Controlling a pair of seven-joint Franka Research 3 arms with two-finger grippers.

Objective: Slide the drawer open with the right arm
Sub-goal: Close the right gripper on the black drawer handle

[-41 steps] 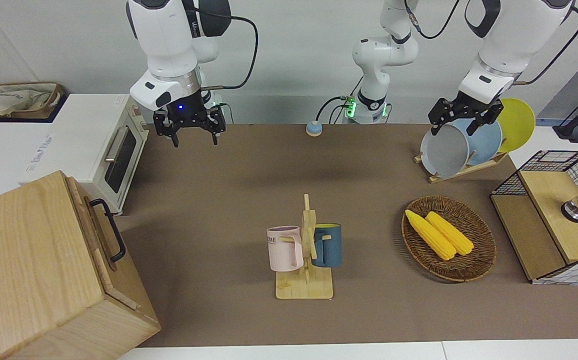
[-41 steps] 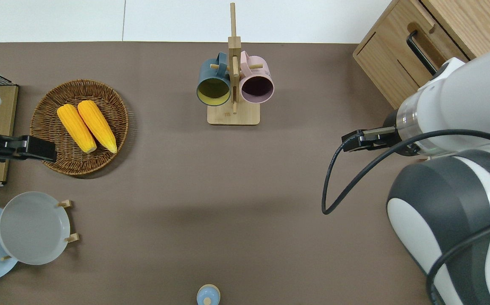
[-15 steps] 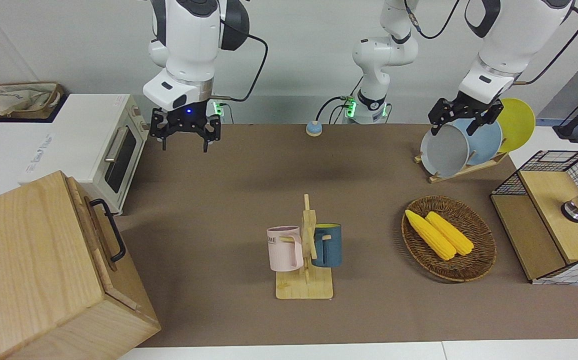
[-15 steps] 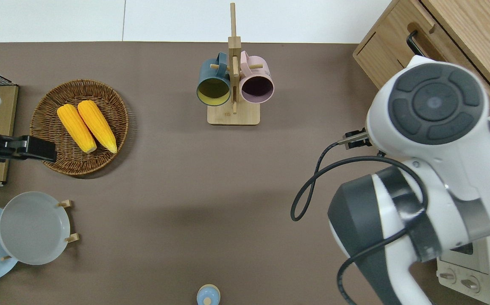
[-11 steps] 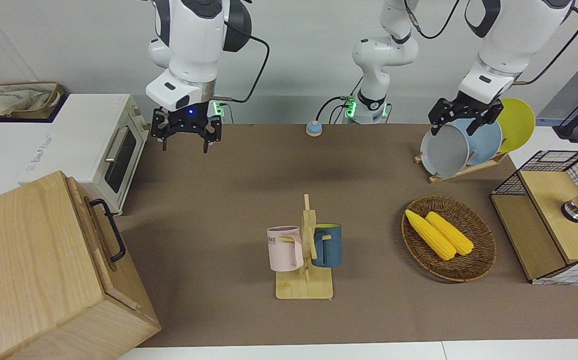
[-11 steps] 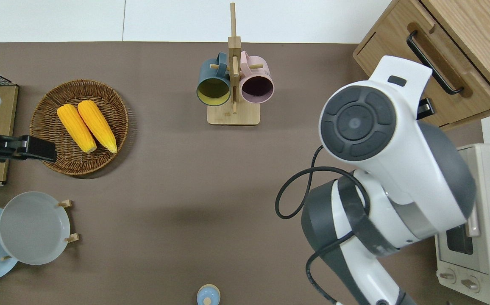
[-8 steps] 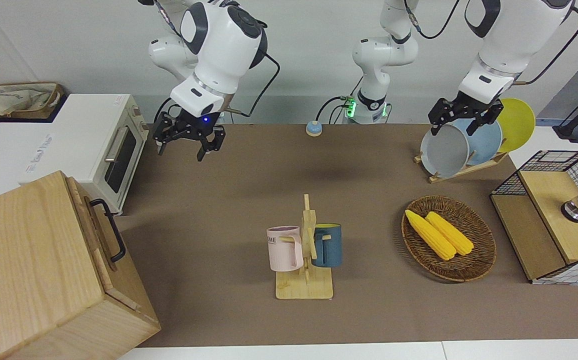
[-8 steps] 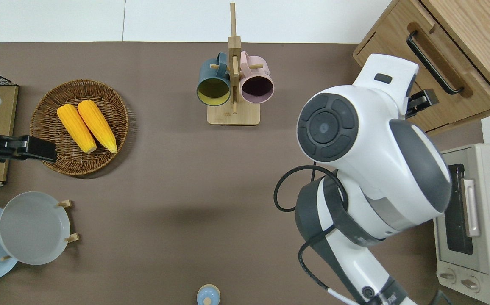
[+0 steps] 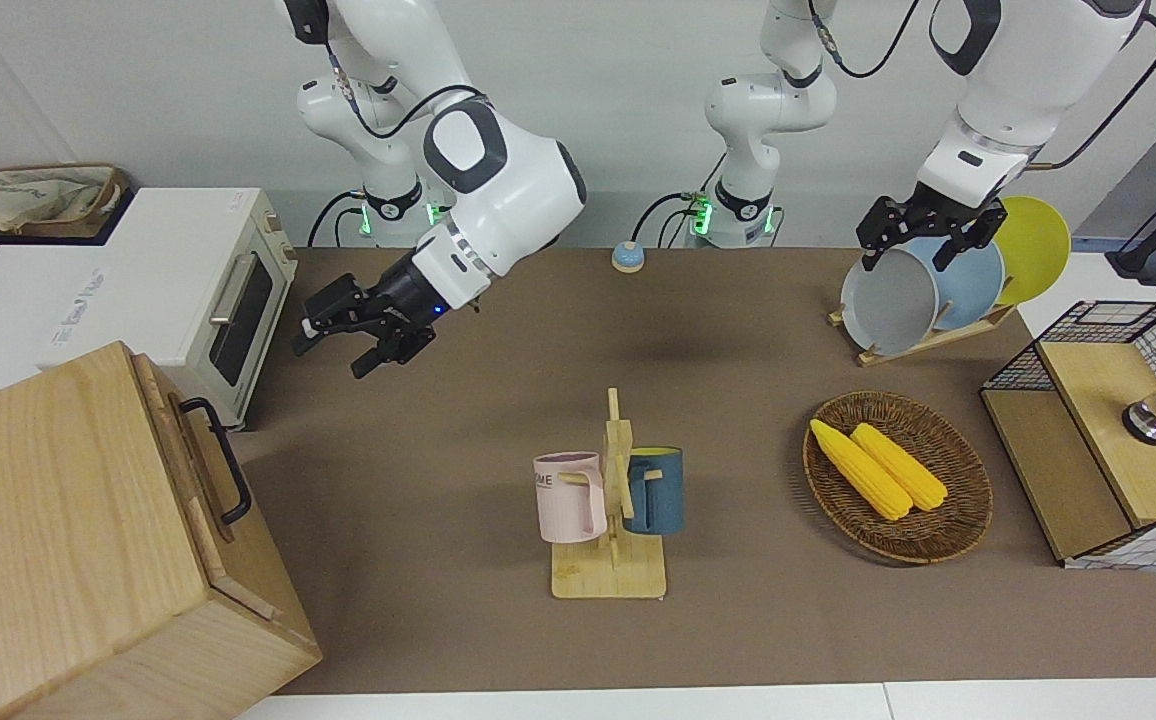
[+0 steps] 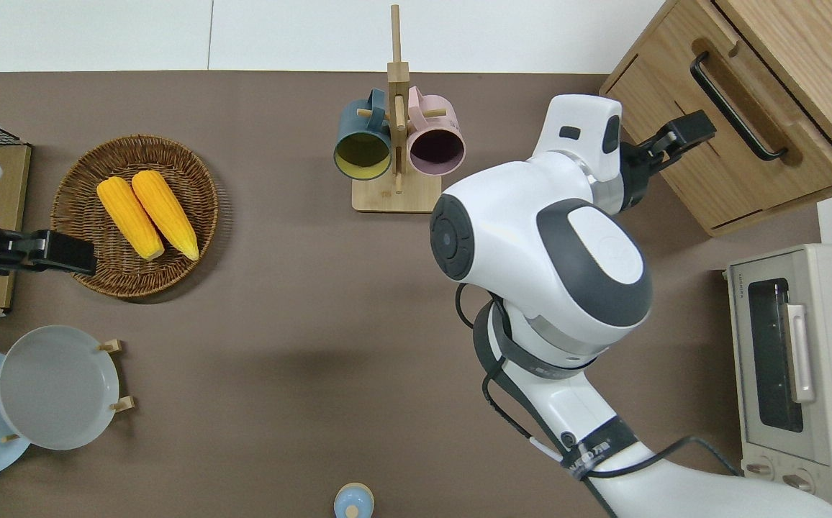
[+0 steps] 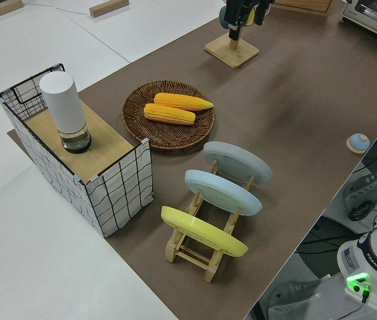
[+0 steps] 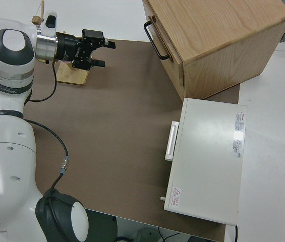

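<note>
The drawer [image 9: 188,455] is in the front of the pale wooden cabinet [image 9: 58,540] at the right arm's end of the table, and it is closed. Its black bar handle [image 9: 220,462] also shows in the overhead view [image 10: 736,108] and the right side view [image 12: 155,41]. My right gripper [image 9: 333,350] is open and empty, turned level and pointing at the cabinet front. In the overhead view it [image 10: 689,135] is at the edge of the cabinet front, apart from the handle. The right side view [image 12: 104,54] shows a gap between it and the handle. My left arm is parked, its gripper [image 9: 923,240] open.
A white toaster oven [image 9: 208,290] stands beside the cabinet, nearer the robots. A mug rack [image 9: 610,510] with two mugs is mid-table. A wicker basket [image 9: 958,520] of corn, a plate rack [image 9: 928,290] and a wire-mesh box [image 9: 1108,430] are toward the left arm's end.
My right arm has swung away from the toaster oven toward the cabinet. Its wrist has turned from pointing down to pointing level at the drawer front. The gripper stayed open. The left arm has not moved.
</note>
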